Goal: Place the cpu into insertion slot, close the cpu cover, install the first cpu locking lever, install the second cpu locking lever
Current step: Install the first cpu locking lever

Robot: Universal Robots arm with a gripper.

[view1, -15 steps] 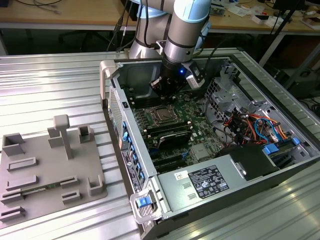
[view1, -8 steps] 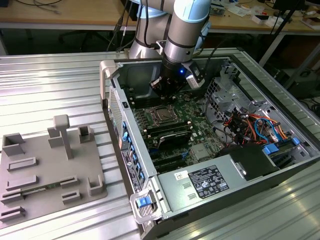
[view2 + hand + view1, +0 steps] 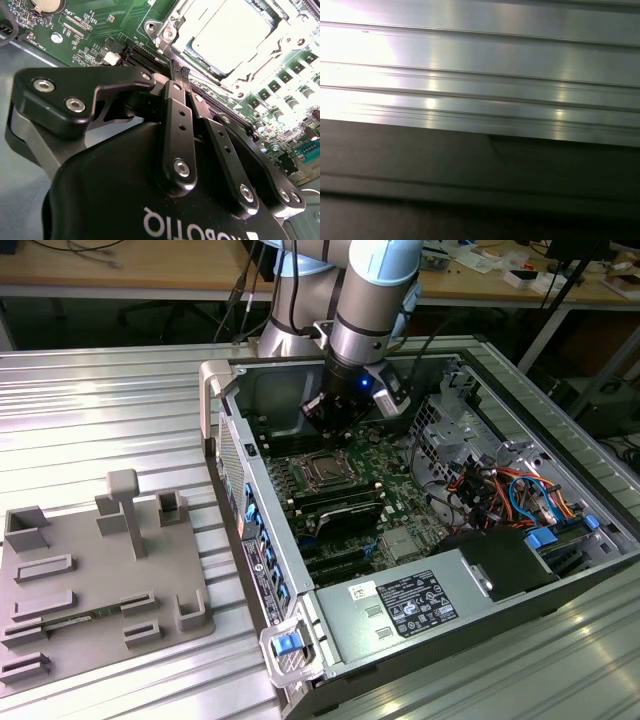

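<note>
The cpu (image 3: 232,30) lies silver face up in the insertion slot (image 3: 325,471) on the green motherboard. The silver cpu cover (image 3: 167,31) lies flat around it, framing the chip. My gripper (image 3: 180,70) is shut with nothing between its black fingers (image 3: 176,107), and the tips sit just off the socket's near edge. In the exterior view the gripper (image 3: 325,435) hangs inside the open computer case, just behind the socket. I cannot tell how the locking levers stand; thin silver metal (image 3: 260,67) runs along the socket's side.
The open case (image 3: 215,390) lies on a ribbed aluminium table (image 3: 90,410). Black memory slots (image 3: 345,510), a power supply (image 3: 420,600) and a bundle of coloured cables (image 3: 510,490) fill it. A grey fixture plate (image 3: 100,580) sits at the exterior view's left.
</note>
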